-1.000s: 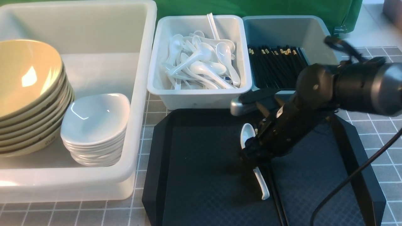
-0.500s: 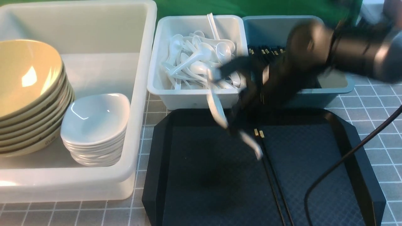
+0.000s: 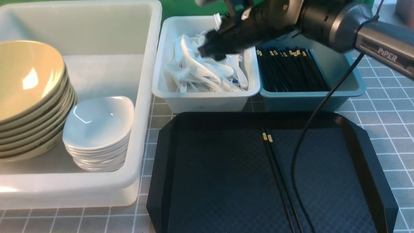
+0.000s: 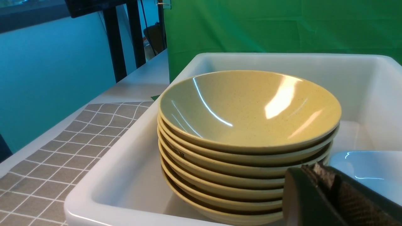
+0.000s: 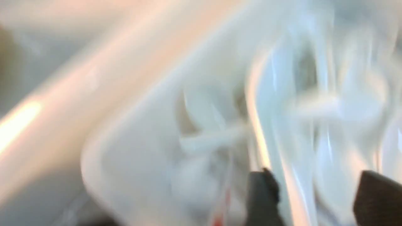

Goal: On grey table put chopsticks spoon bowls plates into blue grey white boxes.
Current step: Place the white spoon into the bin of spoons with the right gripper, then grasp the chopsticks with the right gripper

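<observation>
Now our right gripper (image 3: pixel 208 51) has carried the spoon (image 3: pixel 187 53) off the black tray (image 3: pixel 210 181) to the white box (image 3: pixel 207 103), jaws apart, leaving us the chopsticks (image 3: pixel 274 165).

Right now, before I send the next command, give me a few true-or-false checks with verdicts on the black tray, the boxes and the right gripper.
1. A pair of black chopsticks with gold tips lies on the black plastic tray. True.
2. A white spoon lies on the tray beside them. False: no spoon is on it; the white spoons are piled in the small white box.
3. The right gripper hangs over the tray. False: it is over the small white box, blurred by motion.
4. The yellow bowls are stacked in the large white box, next to a stack of white dishes. True.
</observation>
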